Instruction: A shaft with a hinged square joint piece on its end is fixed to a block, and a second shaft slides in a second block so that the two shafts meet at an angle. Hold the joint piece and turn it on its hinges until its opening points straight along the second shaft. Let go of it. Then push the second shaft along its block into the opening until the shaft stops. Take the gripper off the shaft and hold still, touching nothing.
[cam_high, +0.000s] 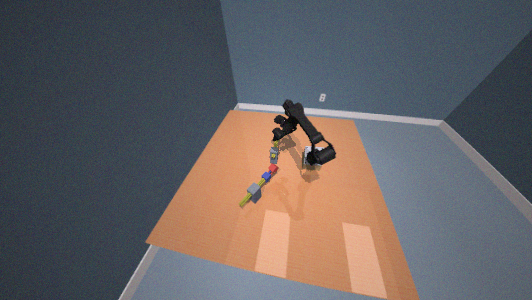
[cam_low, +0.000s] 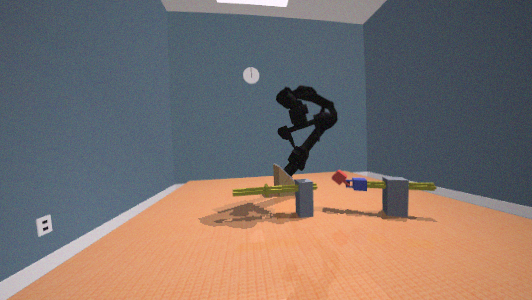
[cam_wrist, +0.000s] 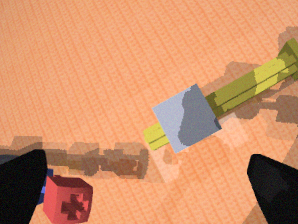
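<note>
The claw (cam_high: 275, 128) (cam_low: 290, 133) (cam_wrist: 150, 163), fingers wide apart and empty, could knock the red joint piece (cam_high: 273, 168) (cam_low: 339, 177) (cam_wrist: 70, 200), beside the blue block (cam_high: 266, 176) (cam_low: 359, 184), askew if it descends off-centre.

A flat orange-brown table top (cam_high: 330, 235) (cam_low: 250, 260) (cam_wrist: 100, 60) is shown, with thin lines marked all over it. Two grey blocks are held up by it, both upright and well apart. The block nearer the arm's base (cam_high: 274, 160) (cam_low: 304, 200) (cam_wrist: 187, 120) is seen to be thinner than the other block (cam_high: 254, 189) (cam_low: 395, 198). The pale base (cam_high: 307, 149) (cam_low: 280, 175) is also carried by the wood. Dark shadows are thrown across it, and two bright patches (cam_high: 273, 240) (cam_high: 364, 255) are made by light.
</note>
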